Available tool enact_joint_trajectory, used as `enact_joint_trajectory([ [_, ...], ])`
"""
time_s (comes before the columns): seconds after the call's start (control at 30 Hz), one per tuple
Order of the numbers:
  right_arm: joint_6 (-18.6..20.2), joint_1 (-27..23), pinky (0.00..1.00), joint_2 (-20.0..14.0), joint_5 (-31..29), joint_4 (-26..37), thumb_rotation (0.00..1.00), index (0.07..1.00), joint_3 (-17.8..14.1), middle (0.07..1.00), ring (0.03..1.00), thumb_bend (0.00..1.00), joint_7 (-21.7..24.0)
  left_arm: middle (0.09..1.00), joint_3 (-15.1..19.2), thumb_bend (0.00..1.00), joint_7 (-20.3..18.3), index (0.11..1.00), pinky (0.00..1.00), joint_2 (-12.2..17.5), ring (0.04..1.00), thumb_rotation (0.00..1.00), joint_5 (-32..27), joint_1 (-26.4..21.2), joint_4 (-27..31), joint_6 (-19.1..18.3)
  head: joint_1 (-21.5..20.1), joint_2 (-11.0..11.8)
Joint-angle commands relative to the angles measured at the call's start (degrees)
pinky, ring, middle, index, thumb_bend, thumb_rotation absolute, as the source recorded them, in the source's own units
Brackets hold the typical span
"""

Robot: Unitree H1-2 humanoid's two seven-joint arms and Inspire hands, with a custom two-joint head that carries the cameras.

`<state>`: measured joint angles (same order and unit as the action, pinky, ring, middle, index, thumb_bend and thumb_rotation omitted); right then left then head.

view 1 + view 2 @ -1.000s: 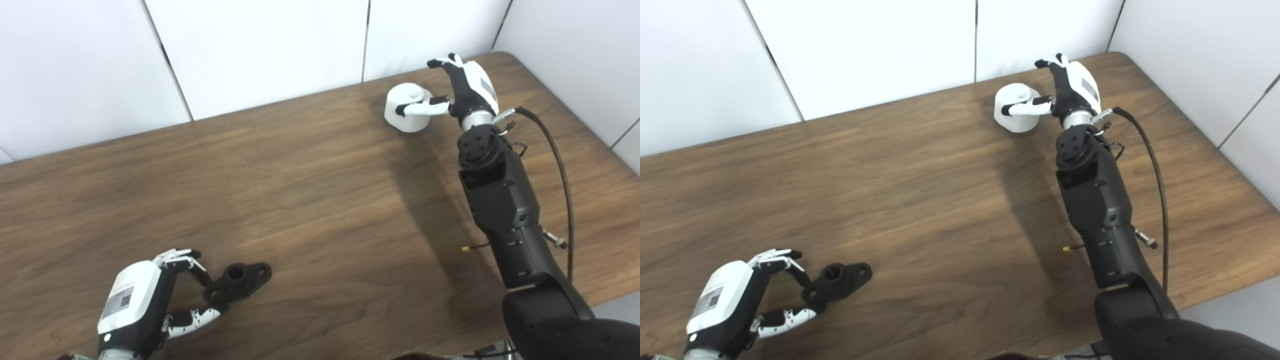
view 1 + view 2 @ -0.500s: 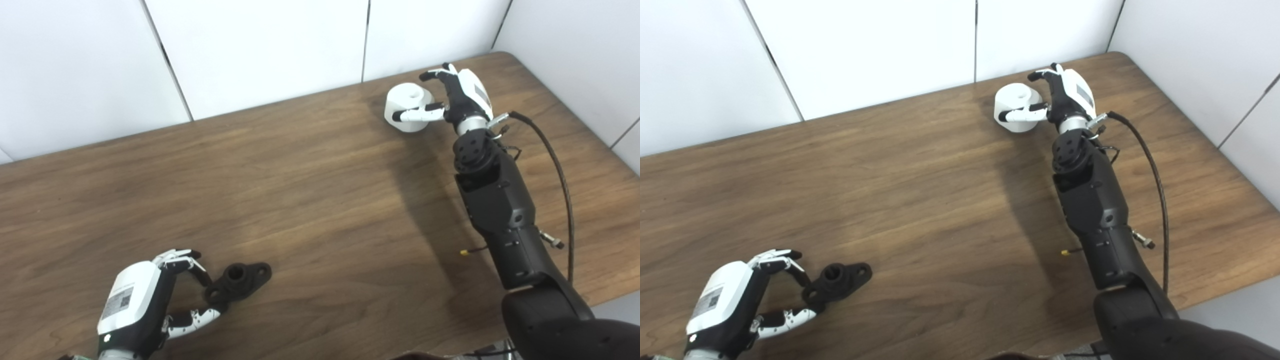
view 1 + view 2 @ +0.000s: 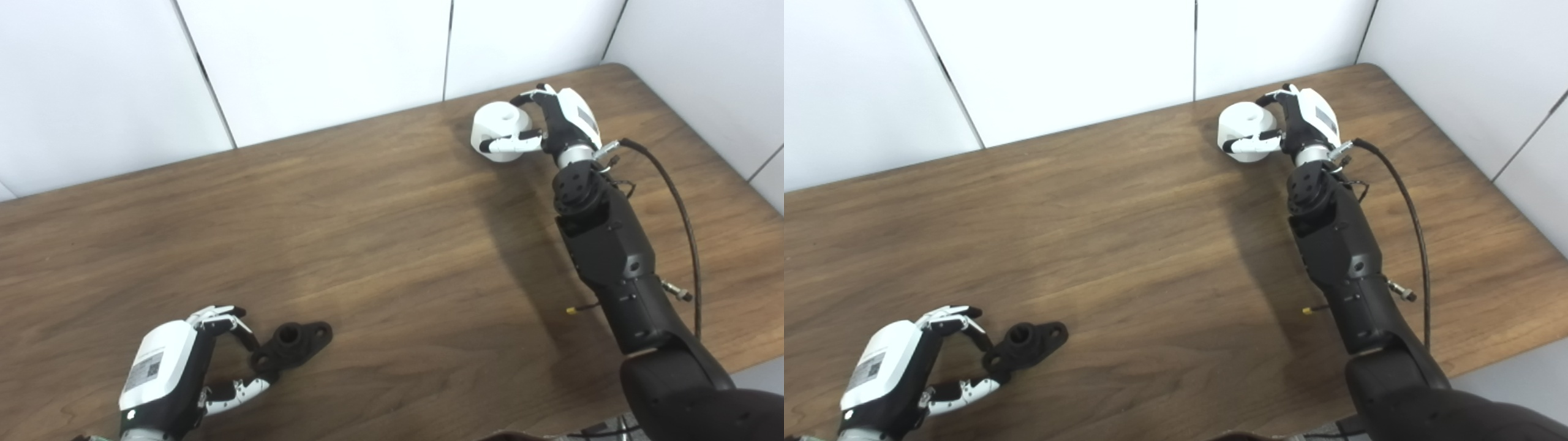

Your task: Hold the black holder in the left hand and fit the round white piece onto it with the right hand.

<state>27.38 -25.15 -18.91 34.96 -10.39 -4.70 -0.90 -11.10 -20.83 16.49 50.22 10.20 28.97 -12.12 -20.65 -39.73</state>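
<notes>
Holder (image 3: 293, 345) near-left on table (image 3: 392, 245), by left hand (image 3: 177, 367); round piece (image 3: 499, 130) far-right.

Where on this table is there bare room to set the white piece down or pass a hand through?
The wide wooden stretch of table between the black holder and the round white piece is bare. Crowded spots: the near left corner, where the left hand brackets the holder, and the far right, where the right hand wraps the white piece.
</notes>
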Motion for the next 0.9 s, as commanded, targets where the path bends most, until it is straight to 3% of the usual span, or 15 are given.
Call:
enact_joint_trajectory([
  [0.0,-0.59,-2.48,0.86,-1.47,-0.29,1.19,0.33,0.778,-0.21,0.968,0.983,0.91,-1.53,0.794,0.47,0.52,-2.0,0.488,0.78,1.56,0.858,0.04,1.14,2.46,-1.42,-2.03,-0.08,-0.07],
  [0.87,-1.67,-1.81,0.82,-3.08,-2.35,0.63,0.27,0.688,2.17,0.908,0.949,0.9,-4.74,0.795,0.58,0.52,-2.03,0.488,0.79,1.53,0.865,0.04,0.92,2.22,-1.56,-2.11,0.01,-0.35],
])
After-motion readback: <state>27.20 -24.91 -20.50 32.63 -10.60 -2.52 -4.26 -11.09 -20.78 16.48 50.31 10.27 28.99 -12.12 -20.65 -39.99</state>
